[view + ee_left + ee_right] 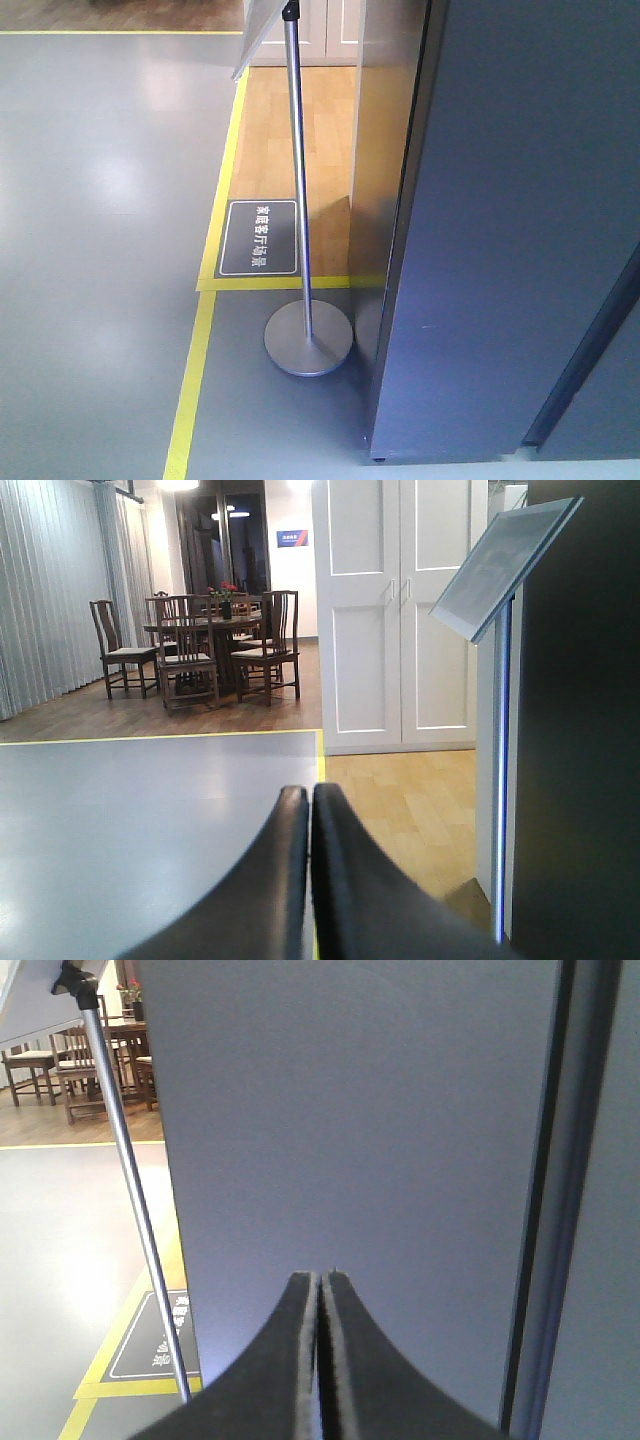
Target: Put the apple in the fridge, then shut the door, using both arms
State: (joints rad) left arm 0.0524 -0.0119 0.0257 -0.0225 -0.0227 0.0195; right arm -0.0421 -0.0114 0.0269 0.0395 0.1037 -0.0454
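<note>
Grey floor, tall dark blue-grey fridge (pixel 500 230) shut. We see both black grippers, left gripper (pixel 309 805) and right gripper (pixel 320 1285), closed, empty; no apple. Silver sign pole (pixel 300 180) near, we could bump it.

Showroom mock-up of a home: sign stand (pixel 308 330), yellow floor tape (pixel 190 390), dining set (pixel 200 645) beyond left pincer (pixel 308 798).

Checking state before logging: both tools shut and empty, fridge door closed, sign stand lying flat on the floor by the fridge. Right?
One error: the sign stand is upright on its round base, not lying flat; the front-facing view shows it. The rest holds: left tool and right tool are shut with nothing between them, and the fridge door looks closed.
</note>
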